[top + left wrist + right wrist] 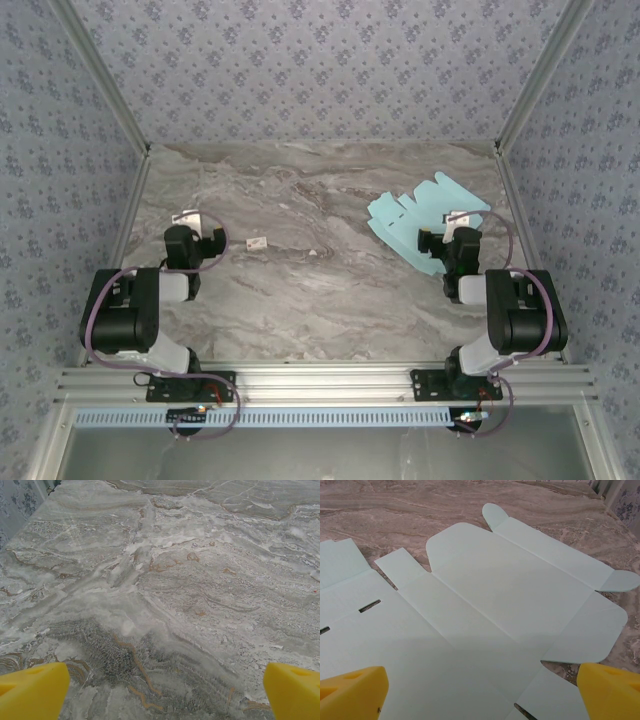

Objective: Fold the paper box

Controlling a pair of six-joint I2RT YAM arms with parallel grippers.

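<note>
The paper box (415,213) is a flat, pale turquoise die-cut sheet with rounded flaps, lying on the marble table at the right. My right gripper (447,240) hangs over the sheet's near edge, open. In the right wrist view the paper box (485,605) spreads flat under my wide-apart yellow fingertips (350,692), with creases and slots showing. My left gripper (193,242) sits at the left, far from the sheet, open over bare marble; its yellow fingertips (30,690) stand at both lower corners of the left wrist view.
A tiny white tag (256,241) lies on the marble table (320,300) between the arms. Patterned walls with metal posts (528,95) close in the sides and back. An aluminium rail (320,382) runs along the near edge.
</note>
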